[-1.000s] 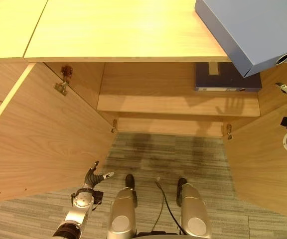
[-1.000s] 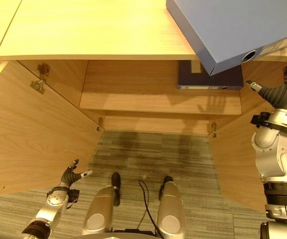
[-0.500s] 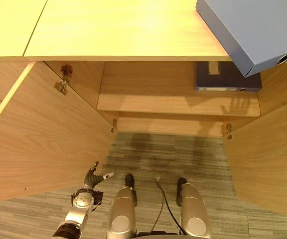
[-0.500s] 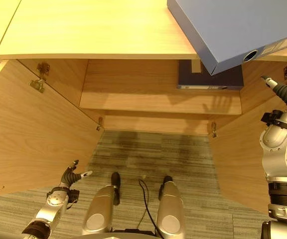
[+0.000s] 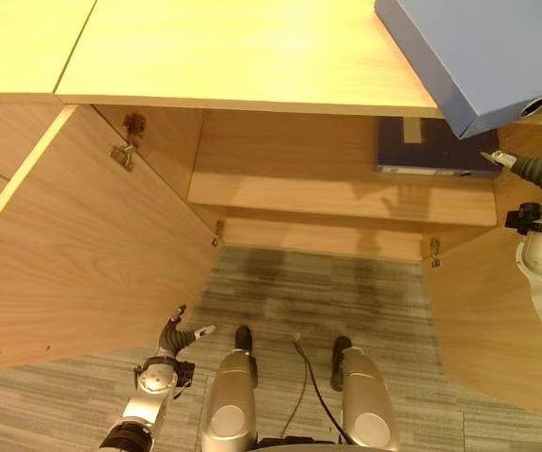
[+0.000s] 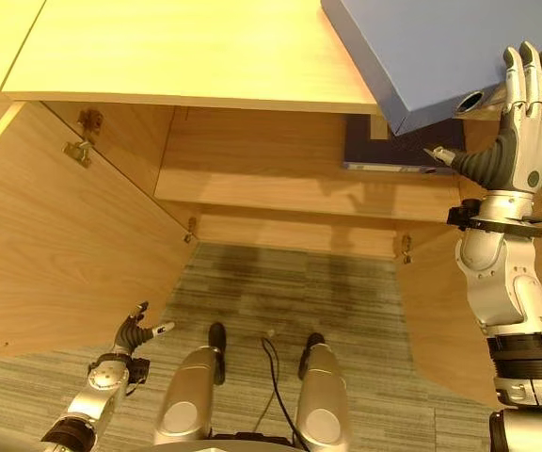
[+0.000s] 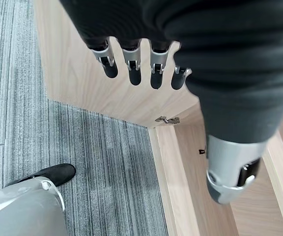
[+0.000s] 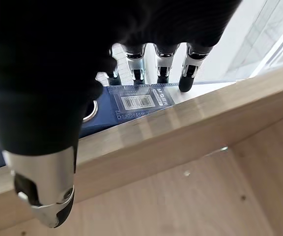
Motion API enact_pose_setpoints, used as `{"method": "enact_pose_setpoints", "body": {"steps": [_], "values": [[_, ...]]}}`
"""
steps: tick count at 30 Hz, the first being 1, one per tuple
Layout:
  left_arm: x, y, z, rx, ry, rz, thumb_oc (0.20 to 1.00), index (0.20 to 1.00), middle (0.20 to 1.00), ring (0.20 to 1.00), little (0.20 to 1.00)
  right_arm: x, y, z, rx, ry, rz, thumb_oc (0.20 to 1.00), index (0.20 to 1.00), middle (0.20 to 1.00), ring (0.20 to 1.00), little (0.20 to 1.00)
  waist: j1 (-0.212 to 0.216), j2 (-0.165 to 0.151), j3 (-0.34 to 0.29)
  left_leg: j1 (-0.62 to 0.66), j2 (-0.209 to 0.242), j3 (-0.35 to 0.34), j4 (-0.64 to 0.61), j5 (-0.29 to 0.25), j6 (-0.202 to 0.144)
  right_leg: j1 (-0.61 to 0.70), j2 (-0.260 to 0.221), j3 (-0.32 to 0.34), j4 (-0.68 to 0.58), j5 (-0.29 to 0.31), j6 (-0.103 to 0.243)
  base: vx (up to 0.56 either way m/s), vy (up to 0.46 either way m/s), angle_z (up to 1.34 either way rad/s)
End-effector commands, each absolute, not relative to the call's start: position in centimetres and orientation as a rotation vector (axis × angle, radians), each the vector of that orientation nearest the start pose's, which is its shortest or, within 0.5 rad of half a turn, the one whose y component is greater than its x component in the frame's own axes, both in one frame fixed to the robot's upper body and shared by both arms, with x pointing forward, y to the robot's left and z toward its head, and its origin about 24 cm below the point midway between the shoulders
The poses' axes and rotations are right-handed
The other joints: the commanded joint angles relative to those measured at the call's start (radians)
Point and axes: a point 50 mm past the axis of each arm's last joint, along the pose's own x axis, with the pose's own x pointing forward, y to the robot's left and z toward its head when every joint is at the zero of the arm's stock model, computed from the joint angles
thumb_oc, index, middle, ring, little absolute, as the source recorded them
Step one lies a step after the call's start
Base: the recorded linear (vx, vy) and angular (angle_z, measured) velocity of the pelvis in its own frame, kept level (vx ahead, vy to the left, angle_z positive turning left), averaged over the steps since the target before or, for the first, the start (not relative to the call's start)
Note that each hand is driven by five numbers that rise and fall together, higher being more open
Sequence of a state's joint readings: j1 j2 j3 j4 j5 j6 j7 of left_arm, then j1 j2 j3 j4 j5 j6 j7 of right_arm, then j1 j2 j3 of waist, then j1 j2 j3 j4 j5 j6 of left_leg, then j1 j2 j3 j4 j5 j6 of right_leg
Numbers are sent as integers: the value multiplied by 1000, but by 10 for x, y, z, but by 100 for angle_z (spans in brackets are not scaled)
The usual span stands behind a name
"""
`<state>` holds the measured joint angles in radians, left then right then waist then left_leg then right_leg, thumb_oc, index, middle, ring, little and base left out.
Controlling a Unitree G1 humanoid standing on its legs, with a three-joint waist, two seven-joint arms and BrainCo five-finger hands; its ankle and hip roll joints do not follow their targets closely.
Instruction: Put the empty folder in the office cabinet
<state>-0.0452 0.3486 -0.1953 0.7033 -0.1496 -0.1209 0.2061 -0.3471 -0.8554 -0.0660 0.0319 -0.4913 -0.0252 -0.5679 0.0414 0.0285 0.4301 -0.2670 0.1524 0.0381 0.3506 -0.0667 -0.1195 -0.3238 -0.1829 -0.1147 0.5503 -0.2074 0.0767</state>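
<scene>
- The left hand [image 5: 179,336] hangs low in front of the light wooden office cabinet [image 5: 252,56], beside its open left door [image 5: 73,254], over the grey striped carpet [image 5: 290,292]; its fingers [image 7: 131,66] are straight and slightly spread, holding nothing.
- Inside the cabinet, on the wooden shelf [image 5: 337,193] towards the right, a dark navy flat binder [image 5: 431,151] lies on its side.
- The large blue cardboard lever-arch folder [image 6: 431,47] lies on the cabinet's top at the right end, its spine corner jutting past the front edge.
- The right hand [image 6: 520,118] is raised at the cabinet's right front edge, fingers [image 8: 163,61] straight and close together, tips by the folder's spine; whether they touch it I cannot tell.
</scene>
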Motion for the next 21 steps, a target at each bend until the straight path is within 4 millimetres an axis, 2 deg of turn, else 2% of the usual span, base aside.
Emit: {"method": "enact_pose_setpoints", "body": {"steps": [1,11,21], "values": [[218,241,-64,310,457,192,1000,1000,1000,1000,1000,277,-271,255,-1187,-842,-621,1000,1000,1000,1000,1000,13,-23,-32,32,35,-34,56,-88,-14,80,-2,6,-36,5,56,18,-2,5],[215,240,-67,314,471,178,1000,1000,1000,1000,1000,284,-262,258,-1214,-852,-546,1000,1000,1000,1000,1000,23,-22,-28,37,33,-37,53,-87,-13,90,-4,0,-39,6,57,3,0,1],[215,239,-68,314,475,170,1000,1000,1000,1000,1000,283,-266,260,-1223,-845,-562,1000,1000,1000,1000,1000,24,-29,-32,41,30,-38,48,-86,-13,97,-7,-1,-45,9,58,1,0,0]]}}
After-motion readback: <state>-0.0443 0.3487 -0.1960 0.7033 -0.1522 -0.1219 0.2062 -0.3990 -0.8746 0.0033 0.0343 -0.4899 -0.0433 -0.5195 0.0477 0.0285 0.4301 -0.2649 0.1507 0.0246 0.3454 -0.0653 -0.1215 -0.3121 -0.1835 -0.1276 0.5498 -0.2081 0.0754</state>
